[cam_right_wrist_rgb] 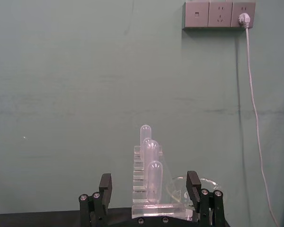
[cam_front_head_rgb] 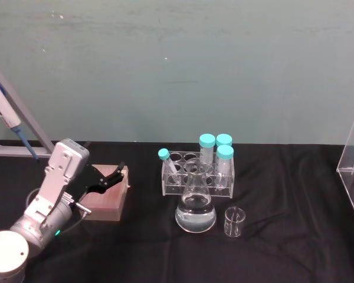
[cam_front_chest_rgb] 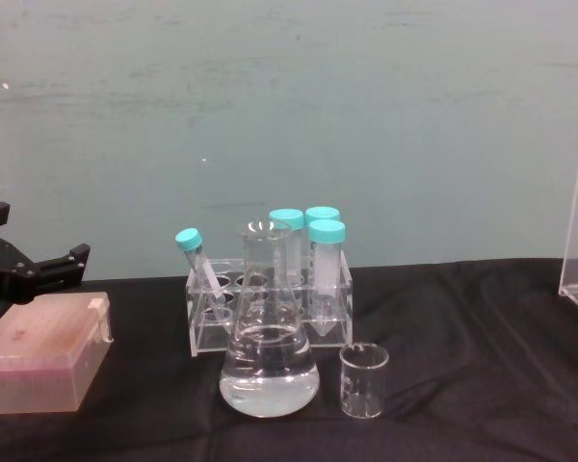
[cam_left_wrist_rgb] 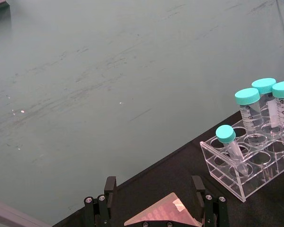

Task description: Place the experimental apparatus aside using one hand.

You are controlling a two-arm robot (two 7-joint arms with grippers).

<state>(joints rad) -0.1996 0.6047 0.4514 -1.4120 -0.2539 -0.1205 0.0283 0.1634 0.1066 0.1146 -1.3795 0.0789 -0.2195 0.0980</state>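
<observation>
Lab clearance about to begin: the robot's left gripper (cam_front_head_rgb: 108, 177) hangs over a pink box (cam_front_head_rgb: 106, 203) at the left of the black-clothed table (cam_front_head_rgb: 295, 253), its 2 fingers spread and gripping nothing. The apparatus to be moved stands untouched at centre. A conical flask (cam_front_head_rgb: 196, 209) part-filled with clear liquid has a small beaker (cam_front_head_rgb: 235, 222) just beside it on the right, and behind them is a clear tube rack (cam_front_head_rgb: 183, 180) carrying 4 teal-capped tubes. The tall acrylic stand (cam_front_head_rgb: 351, 159) of plastic pipettes sits well apart at the table's right edge, straight ahead of the right gripper (cam_right_wrist_rgb: 149, 183), whose fingers are also spread and not closed on it. The task appears to be at its opening step, with no piece yet taken. The next move likely calls for 1 arm to line up on a single piece and close on it. The flask would need to be kept upright.
</observation>
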